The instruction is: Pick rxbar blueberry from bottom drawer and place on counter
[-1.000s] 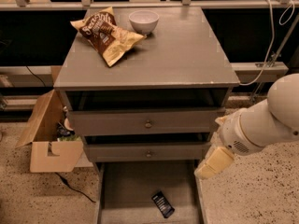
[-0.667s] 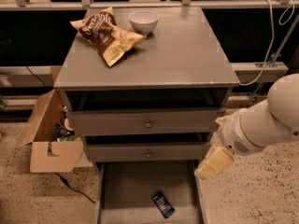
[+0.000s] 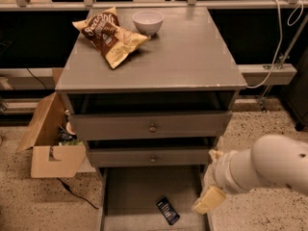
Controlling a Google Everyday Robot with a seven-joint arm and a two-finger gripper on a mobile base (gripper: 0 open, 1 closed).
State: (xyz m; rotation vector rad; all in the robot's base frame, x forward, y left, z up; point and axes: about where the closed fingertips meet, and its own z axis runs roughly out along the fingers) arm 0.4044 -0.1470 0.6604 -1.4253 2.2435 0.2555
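1. The end effector [image 3: 208, 201] is seen low at the right, over the right edge of the bottom drawer [image 3: 134, 191], at the end of a thick white arm [image 3: 269, 165] that enters from the right side.
2. The end effector is open; nothing is seen to be held by it.
3. The bottom drawer is pulled out, and its plain grey floor is exposed.
4. The rxbar blueberry [image 3: 168, 211] is found lying flat on that floor, towards the front right, turned at an angle. It lies near the end effector, to its left, but is not touched by it.
5. Two closed drawers with round knobs, the top drawer [image 3: 120, 126] and the middle drawer [image 3: 183, 156], are stacked above the open one.
6. The surface [image 3: 192, 52] of the cabinet is occupied at its back left by a brown-and-yellow chip bag [image 3: 109, 35] and a white bowl [image 3: 147, 21], set just beside each other.
7. An open cardboard box [image 3: 48, 143] is placed on the speckled floor to the left of the cabinet.
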